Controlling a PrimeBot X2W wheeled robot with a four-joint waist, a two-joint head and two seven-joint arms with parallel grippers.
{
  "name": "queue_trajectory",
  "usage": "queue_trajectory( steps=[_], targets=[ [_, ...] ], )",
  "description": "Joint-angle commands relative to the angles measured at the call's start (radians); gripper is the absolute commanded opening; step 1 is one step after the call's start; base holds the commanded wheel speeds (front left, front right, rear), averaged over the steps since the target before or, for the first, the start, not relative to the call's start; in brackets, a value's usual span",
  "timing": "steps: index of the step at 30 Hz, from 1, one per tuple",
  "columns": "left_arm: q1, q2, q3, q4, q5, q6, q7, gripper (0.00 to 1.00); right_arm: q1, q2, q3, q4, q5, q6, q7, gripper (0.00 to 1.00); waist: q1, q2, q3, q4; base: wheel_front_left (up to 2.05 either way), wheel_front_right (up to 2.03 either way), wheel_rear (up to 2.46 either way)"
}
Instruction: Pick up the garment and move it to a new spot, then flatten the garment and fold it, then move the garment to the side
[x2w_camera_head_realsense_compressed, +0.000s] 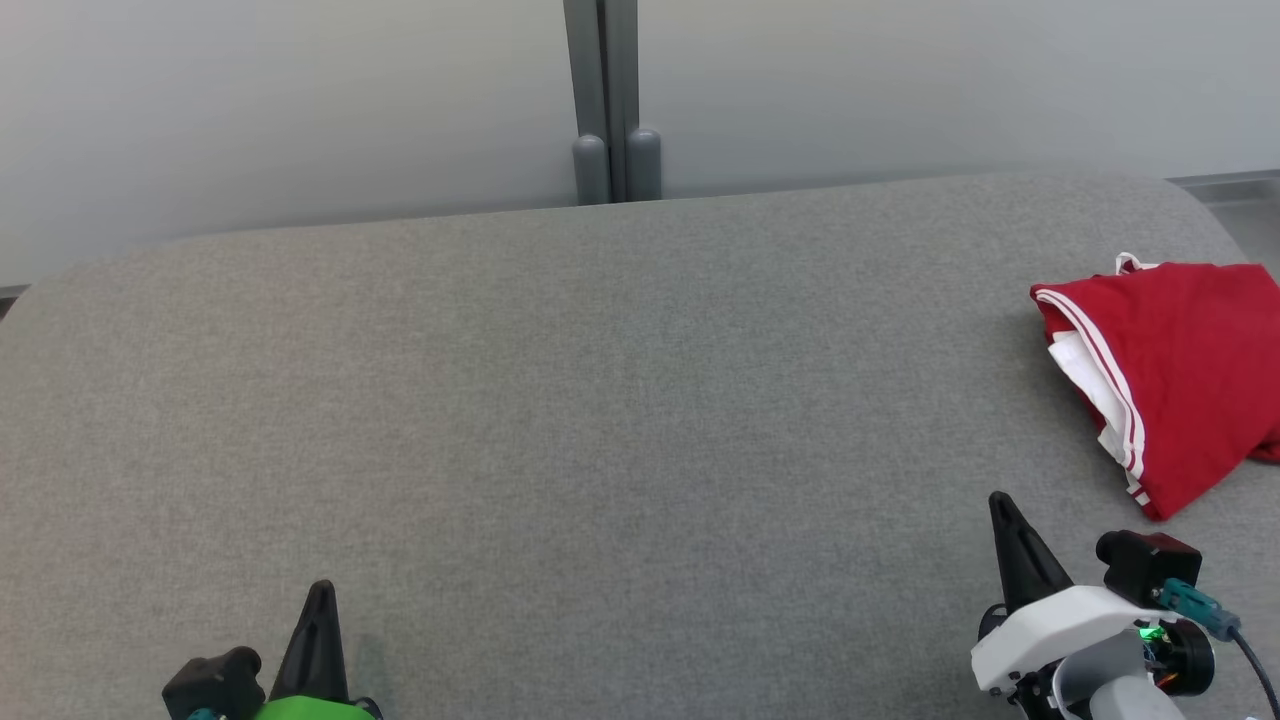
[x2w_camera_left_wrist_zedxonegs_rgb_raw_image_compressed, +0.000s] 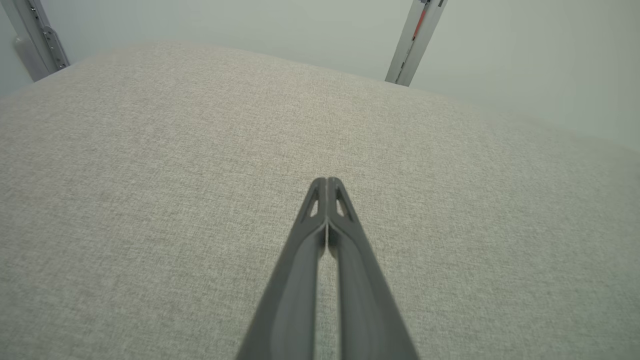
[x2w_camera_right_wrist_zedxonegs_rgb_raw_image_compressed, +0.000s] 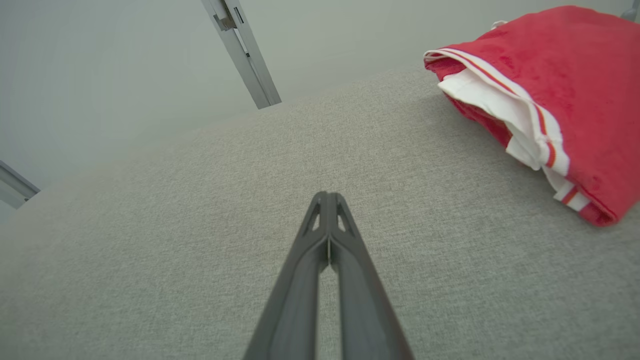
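1. We find the left tool (x2w_camera_head_realsense_compressed: 320, 592) with its fingers pressed together and empty, low over the bare counter (x2w_camera_head_realsense_compressed: 600, 400).
2. The right tool (x2w_camera_head_realsense_compressed: 1000, 500) is likewise closed tip to tip and holds nothing.
3. The garment (x2w_camera_head_realsense_compressed: 1185, 370), red with white striping, lies bunched at the counter's right side. It is ahead and to the right of the right tool, apart from it, and well apart from the left tool.
4. Risk: closed fingers cannot take cloth. An approach without parting them would likely shove the heap toward the counter's edge.
5. Risk: the white inner layer (x2w_camera_right_wrist_zedxonegs_rgb_raw_image_compressed: 490, 97) protrudes. A pinch there alone may pull that layer out instead of lifting the whole garment.
6. Risk: a one-tool lift would leave the cloth hanging bunched, making it harder to flatten.
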Motion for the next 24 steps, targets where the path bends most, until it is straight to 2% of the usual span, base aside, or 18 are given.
queue_trajectory(
  steps=[1,24],
  targets=[
    [-0.022,0.003,0.008,-0.020,-0.046,0.000,0.009,0.00,-0.017,-0.004,-0.006,-0.024,0.047,0.000,0.010,0.00,0.0000,0.0000,0.000,0.000,0.00,0.00,0.00],
    [-0.062,0.005,0.035,-0.053,-0.419,0.001,0.108,0.00,-0.006,-0.007,-0.028,-0.081,0.406,0.000,0.104,0.00,0.0000,0.0000,-0.002,-0.006,0.00,0.00,0.00]
  ],
)
